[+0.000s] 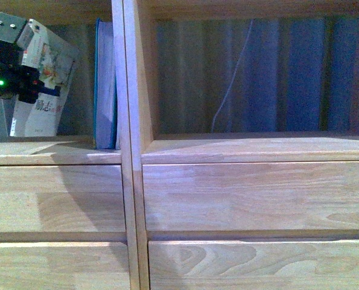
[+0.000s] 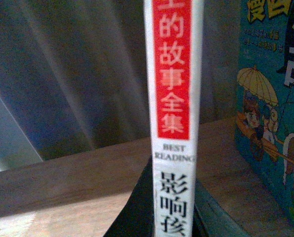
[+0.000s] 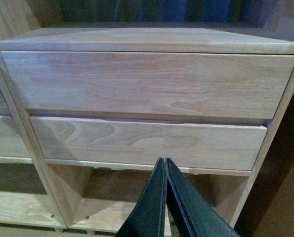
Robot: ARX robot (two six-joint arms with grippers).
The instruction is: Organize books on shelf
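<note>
My left gripper (image 1: pixel 22 84) is shut on the thin pale paperback (image 1: pixel 43 84) and holds it tilted inside the left compartment of the light wood shelf (image 1: pixel 131 157). In the left wrist view its white spine with a red top (image 2: pixel 174 98) stands between my dark fingers (image 2: pixel 137 212), just above the compartment floor. The teal-green book (image 1: pixel 105 84) stands upright against the compartment's right wall; its illustrated cover (image 2: pixel 275 108) is close beside the paperback. My right gripper (image 3: pixel 165 165) is shut and empty, in front of the lower drawer front (image 3: pixel 147 140).
The right compartment (image 1: pixel 257 78) is open, with a thin white cable (image 1: pixel 230 90) hanging at its back. Drawer fronts (image 1: pixel 251 196) sit below both compartments. Below the drawers is an open bottom space (image 3: pixel 112 197).
</note>
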